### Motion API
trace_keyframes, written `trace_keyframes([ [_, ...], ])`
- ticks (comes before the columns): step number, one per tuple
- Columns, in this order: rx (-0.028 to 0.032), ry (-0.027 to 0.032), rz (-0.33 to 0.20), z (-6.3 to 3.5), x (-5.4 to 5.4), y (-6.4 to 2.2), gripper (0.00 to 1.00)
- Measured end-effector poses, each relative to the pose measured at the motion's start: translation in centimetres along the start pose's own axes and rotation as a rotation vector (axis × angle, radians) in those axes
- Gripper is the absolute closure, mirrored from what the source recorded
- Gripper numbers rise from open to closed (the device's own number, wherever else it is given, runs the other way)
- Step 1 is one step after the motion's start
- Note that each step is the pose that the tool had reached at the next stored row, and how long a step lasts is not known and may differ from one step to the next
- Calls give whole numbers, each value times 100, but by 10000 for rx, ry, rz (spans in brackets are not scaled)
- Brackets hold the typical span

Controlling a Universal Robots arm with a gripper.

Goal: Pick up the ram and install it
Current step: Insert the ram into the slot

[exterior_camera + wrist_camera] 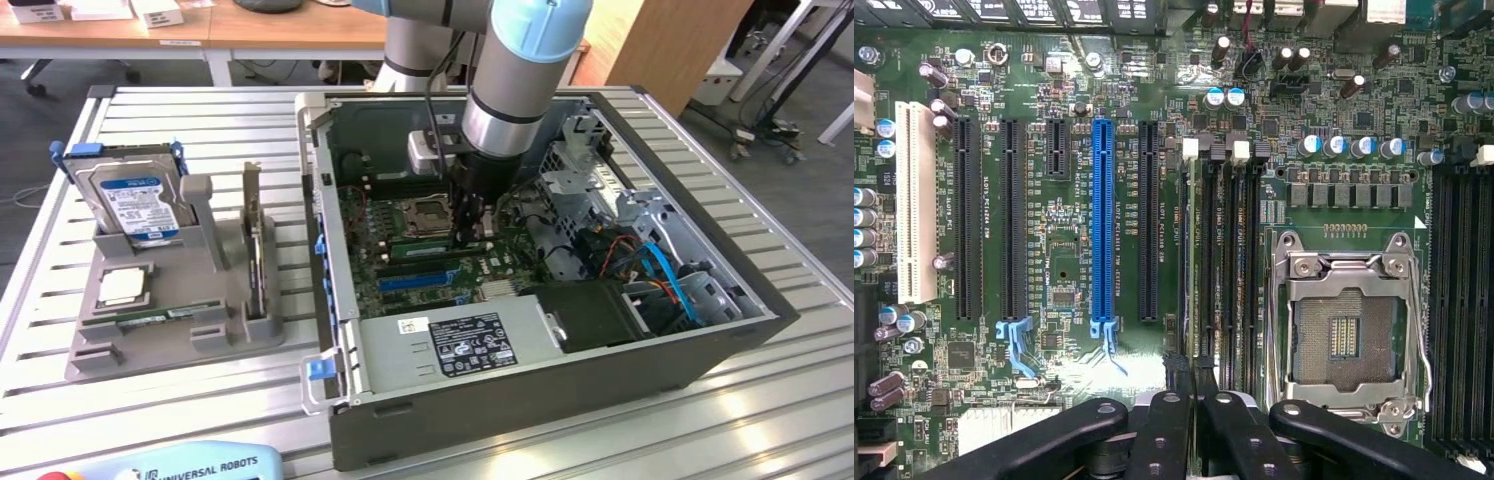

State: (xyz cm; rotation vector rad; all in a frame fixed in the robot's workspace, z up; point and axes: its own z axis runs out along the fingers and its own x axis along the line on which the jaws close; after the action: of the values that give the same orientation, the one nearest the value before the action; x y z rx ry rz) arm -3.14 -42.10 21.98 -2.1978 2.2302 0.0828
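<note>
Along the exterior view's left edge of the slatted metal surface [747,420] sits a grey moulded holder [94,350]. It carries an upright hard drive with a blue-and-white label [134,205], whose print is too small to read. Also in the holder are a square silver processor chip [123,287] and a dark expansion card standing on edge [251,235]. At the near edge lies a light-blue pendant [200,465], cut off by the frame and lettered "UNIVERSAL ROBOTS".

The open dark-grey computer case [534,400] fills the middle of the surface. Its grey power-supply box [400,350] bears a black-and-white label that cannot be read.

The silver-and-blue robot arm [521,80], cut off above, reaches down into the case and hides part of the green motherboard [441,270] [1074,250]. Its black pincer [471,235] [1194,385] is closed on the long narrow green ram stick [424,245] [1196,280]. In the wrist view the stick appears edge-on, standing at the memory slots between the blue expansion slot [1103,220] and the empty metal processor socket [1349,320]. Whether it is seated cannot be told. The white lettering beside the slots is too fine to read.

Toward the surface's edge on the exterior view's right, blue cables [674,280] lie half hidden inside the case.
</note>
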Motion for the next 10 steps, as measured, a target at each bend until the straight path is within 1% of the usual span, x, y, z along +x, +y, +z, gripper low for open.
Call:
trace_keyframes([
  [5, 1, -2, 0, 1, 0, 0, 87],
  [6, 1, -2, 0, 1, 0, 0, 81],
  [10, 1, -3, 0, 1, 0, 0, 81],
])
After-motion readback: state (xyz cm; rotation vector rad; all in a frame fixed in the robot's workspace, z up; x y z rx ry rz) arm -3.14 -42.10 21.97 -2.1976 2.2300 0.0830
